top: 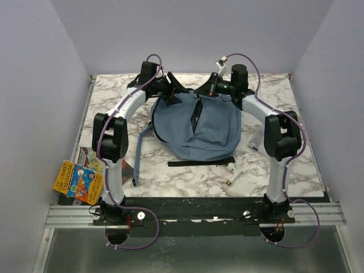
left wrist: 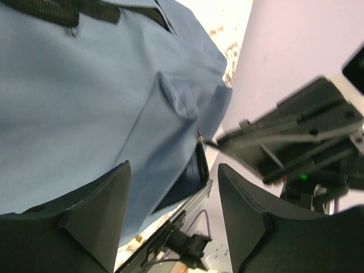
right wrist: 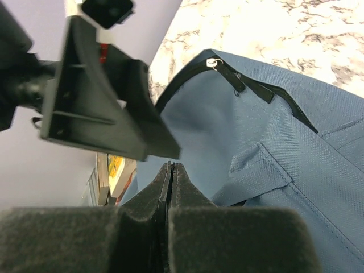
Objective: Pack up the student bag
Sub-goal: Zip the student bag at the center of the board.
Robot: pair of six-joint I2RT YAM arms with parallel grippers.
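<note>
A white marble-patterned table (top: 296,165) carries a blue backpack (top: 213,133), slumped around its middle and reaching toward the far edge. A black strap (top: 199,164) lies flat just in front of the backpack, with a few small pen-like items (top: 233,181) scattered to its right. A colourful book (top: 78,182) sits at the near left corner, overhanging the edge.

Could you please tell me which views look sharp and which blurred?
Top external view: evenly lit and sharp, soft shadow around the student bag. Left wrist view: bag weave fairly crisp, left gripper near the lens dark and soft-edged. Right wrist view: zipper pull sharp, right gripper blurred.
</note>
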